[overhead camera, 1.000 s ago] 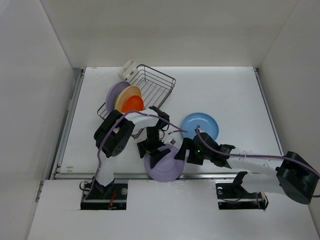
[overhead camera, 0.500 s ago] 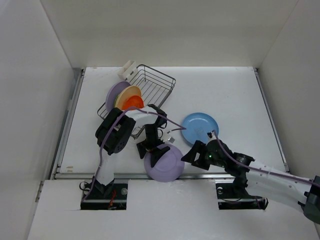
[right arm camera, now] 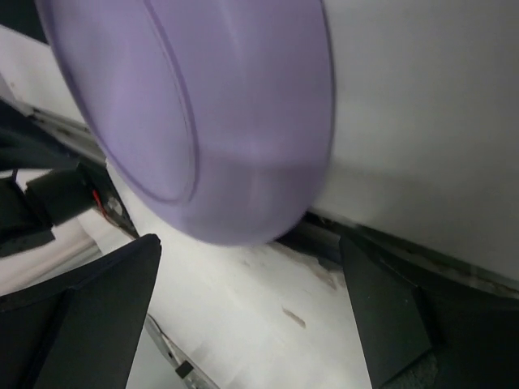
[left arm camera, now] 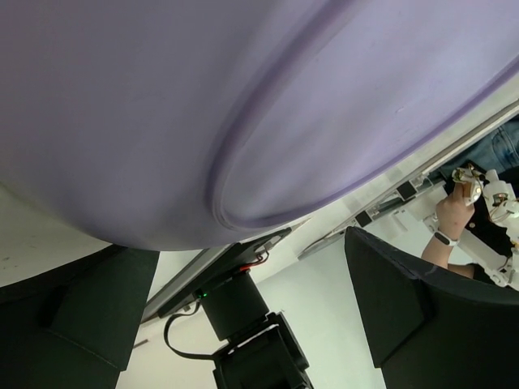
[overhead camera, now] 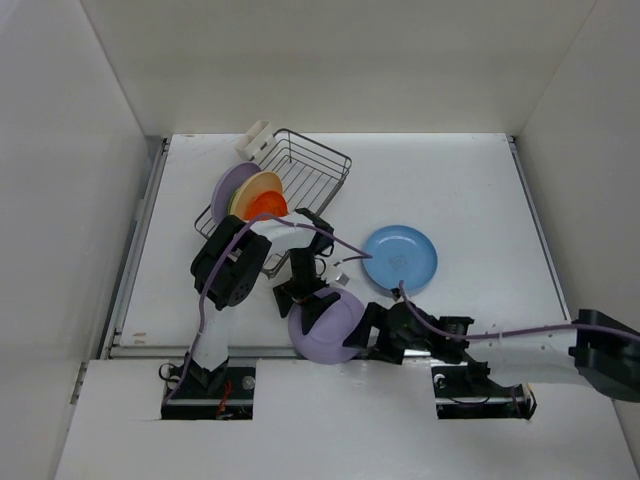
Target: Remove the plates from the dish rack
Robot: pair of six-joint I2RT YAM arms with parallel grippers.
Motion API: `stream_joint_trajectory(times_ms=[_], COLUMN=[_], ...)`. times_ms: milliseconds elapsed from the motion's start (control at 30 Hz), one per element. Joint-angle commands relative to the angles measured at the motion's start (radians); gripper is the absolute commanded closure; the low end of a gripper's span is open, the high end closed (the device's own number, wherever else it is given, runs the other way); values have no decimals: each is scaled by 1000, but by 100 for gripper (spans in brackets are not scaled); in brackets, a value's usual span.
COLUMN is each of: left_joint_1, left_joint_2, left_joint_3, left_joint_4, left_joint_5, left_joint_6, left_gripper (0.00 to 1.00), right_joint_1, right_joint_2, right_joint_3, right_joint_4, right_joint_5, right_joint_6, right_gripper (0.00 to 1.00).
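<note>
While the lavender plate (overhead camera: 328, 322) tilts at the desk's (overhead camera: 470, 190) near edge between the left fingers (overhead camera: 300, 298) and right fingers (overhead camera: 367, 336) from above, the dish rack (overhead camera: 300, 172) sits well beyond the left fingers. Left wrist: fingers spread wide, pinching nothing, plate just above them. Right wrist: fingers equally open, plate just ahead. Unclamped, it may slide off.
</note>
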Motion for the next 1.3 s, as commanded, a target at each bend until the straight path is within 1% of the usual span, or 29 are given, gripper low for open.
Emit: stream_joint_trajectory(times_ms=[0, 133, 200, 233, 300, 367, 467, 500, 533, 600, 767, 867, 1000, 1067, 1133, 1267], left_joint_1=[-2, -2, -2, -2, -2, -2, -2, -2, -2, -2, -2, -2, -2, -2, -2, -2], left_joint_2=[15, 6, 6, 6, -4, 9, 30, 30, 30, 30, 39, 39, 18, 7, 7, 7], left_joint_3=[1, 1, 1, 1, 1, 1, 11, 11, 11, 11, -2, -2, -2, -2, -2, 23], left_joint_4=[54, 53, 66, 66, 76, 76, 67, 67, 78, 78, 96, 96, 106, 106, 96, 47], left_joint_5=[23, 23, 23, 23, 35, 45, 45, 35, 35, 26, 26, 15, 25, 35, 60, 113], left_joint_6=[42, 42, 42, 42, 42, 42, 51, 51, 51, 51, 51, 51, 51, 51, 51, 97], left_gripper=[3, 3, 3, 3, 3, 3, 4, 4, 4, 4, 6, 6, 6, 6, 6, 7], right_joint_1=[29, 29, 29, 29, 29, 39, 39, 39, 39, 39, 39, 39, 39, 39, 39, 48], right_joint_2=[150, 203, 180, 160, 150, 139, 111, 100, 100, 100, 84, 15, -59, -59, -26, 106], right_joint_3=[75, 119, 73, 57, 45, 45, 34, 34, 43, 63, 82, 82, 118, 132, 146, 177], right_joint_4=[154, 145, 182, 235, 246, 225, 234, 234, 249, 249, 259, 282, 282, 282, 294, 392], right_joint_5=[18, 18, 29, 39, 53, 65, 85, 85, 95, 104, 127, 150, 222, 233, 233, 207], right_joint_6=[37, 23, 35, 52, 64, 75, 75, 55, 40, -4, -34, -93, -162, -182, -192, -192], right_gripper=[2, 2, 2, 2, 2, 5, 14, 17, 17, 21, 32, 35, 35, 35, 35, 35])
